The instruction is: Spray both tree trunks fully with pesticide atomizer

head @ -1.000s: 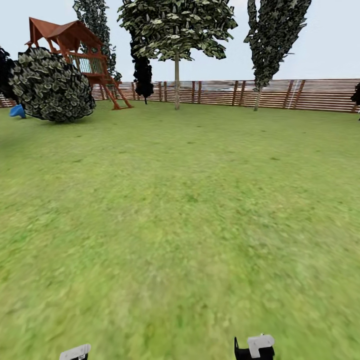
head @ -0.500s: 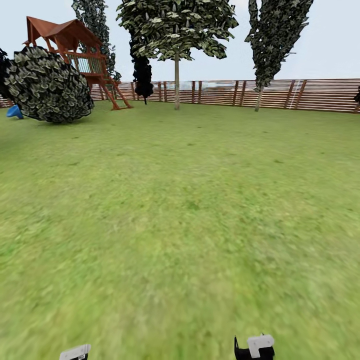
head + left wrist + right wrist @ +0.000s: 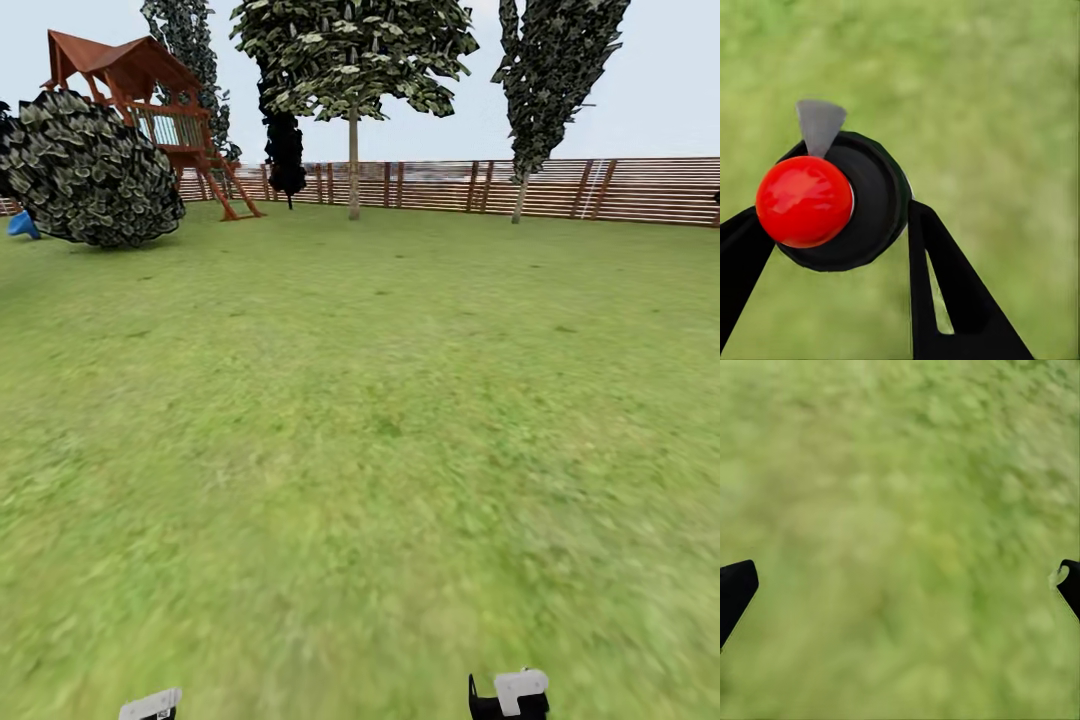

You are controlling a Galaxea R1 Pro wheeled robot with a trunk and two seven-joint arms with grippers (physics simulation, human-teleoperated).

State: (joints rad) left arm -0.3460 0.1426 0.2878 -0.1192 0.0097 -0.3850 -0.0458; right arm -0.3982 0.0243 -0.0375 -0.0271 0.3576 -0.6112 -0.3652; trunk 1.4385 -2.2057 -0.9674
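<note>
My left gripper point(image 3: 832, 216) is shut on the pesticide atomizer point(image 3: 874, 199), a black round body with a red ball cap and a grey nozzle tip, held over grass between the two black fingers. My right gripper point(image 3: 904, 579) is open with only blurry green floor point(image 3: 900, 510) between its fingers. In the head view, parts of the left arm point(image 3: 150, 705) and right arm point(image 3: 510, 692) peek in at the bottom edge. Far ahead by the fence stand two trees with grey-brown trunks, one near the middle point(image 3: 353, 165) and one to its right point(image 3: 518, 195).
Open lawn point(image 3: 360, 420) stretches to a brown slatted fence point(image 3: 600, 188). A large round bush point(image 3: 95, 170) and a red wooden play tower point(image 3: 150, 100) stand at the far left. A near-black thin tree point(image 3: 285, 150) stands beside the middle tree.
The whole head view has drifted a little, with the bush and play tower sliding left: the camera has moved. Both arms keep their places in the picture.
</note>
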